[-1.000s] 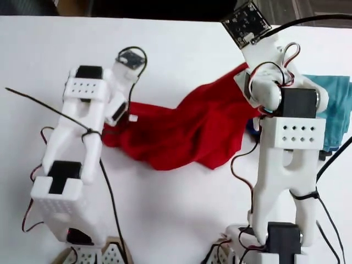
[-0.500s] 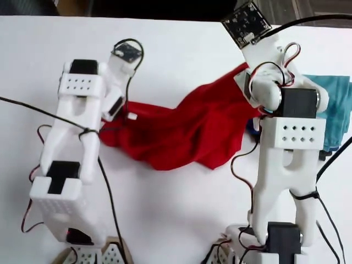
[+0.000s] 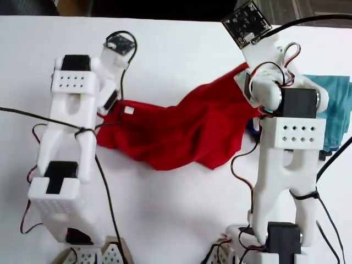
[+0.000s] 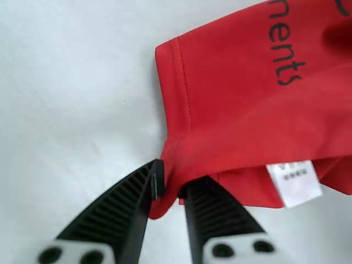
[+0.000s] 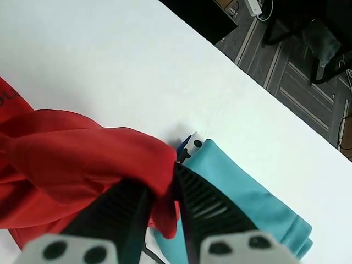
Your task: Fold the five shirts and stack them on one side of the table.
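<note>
white arms, black servos, thin cables, ribbed black end effector fingers

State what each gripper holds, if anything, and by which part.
Both hold the red shirt. The left gripper pinches a folded edge near the white label; the right gripper pinches a bunched fold at the other end, beside the teal shirt.

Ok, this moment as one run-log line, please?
left gripper: shut on red fabric shirt; right gripper: shut on it; folded teal shirt: beside right arm
</note>
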Robot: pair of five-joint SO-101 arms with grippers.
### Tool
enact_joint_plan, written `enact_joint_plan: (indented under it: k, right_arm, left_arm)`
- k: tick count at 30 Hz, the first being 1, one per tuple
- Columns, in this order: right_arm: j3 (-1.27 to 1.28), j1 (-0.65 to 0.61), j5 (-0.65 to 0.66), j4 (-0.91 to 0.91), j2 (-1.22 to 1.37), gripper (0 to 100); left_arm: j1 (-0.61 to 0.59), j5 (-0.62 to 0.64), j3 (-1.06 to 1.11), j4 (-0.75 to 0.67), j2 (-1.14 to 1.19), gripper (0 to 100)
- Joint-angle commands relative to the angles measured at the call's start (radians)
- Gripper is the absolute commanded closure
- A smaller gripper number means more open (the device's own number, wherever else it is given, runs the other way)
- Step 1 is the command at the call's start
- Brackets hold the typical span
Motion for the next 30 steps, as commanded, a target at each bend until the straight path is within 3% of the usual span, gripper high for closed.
enact_joint_plan:
  k: [1, 9, 23, 30]
  right_arm:
    - [-0.006, 0.012, -0.002, -0.015, -0.044, 97.8]
    - [-0.032, 0.012, -0.003, -0.035, -0.193, 97.8]
    - [-0.029, 0.01, 0.006, -0.116, -0.625, 97.8]
    - [-0.029, 0.013, 0.055, -0.266, -0.7, 97.8]
  left_arm:
    - [-0.014, 0.002, -0.054, 0.006, -0.017, 97]
    - [-0.015, 0.002, -0.384, 0.235, -0.121, 97]
    - [-0.049, 0.0, -0.46, 0.238, -0.624, 97]
    - [-0.051, 0.0, -0.46, 0.238, -0.793, 97]
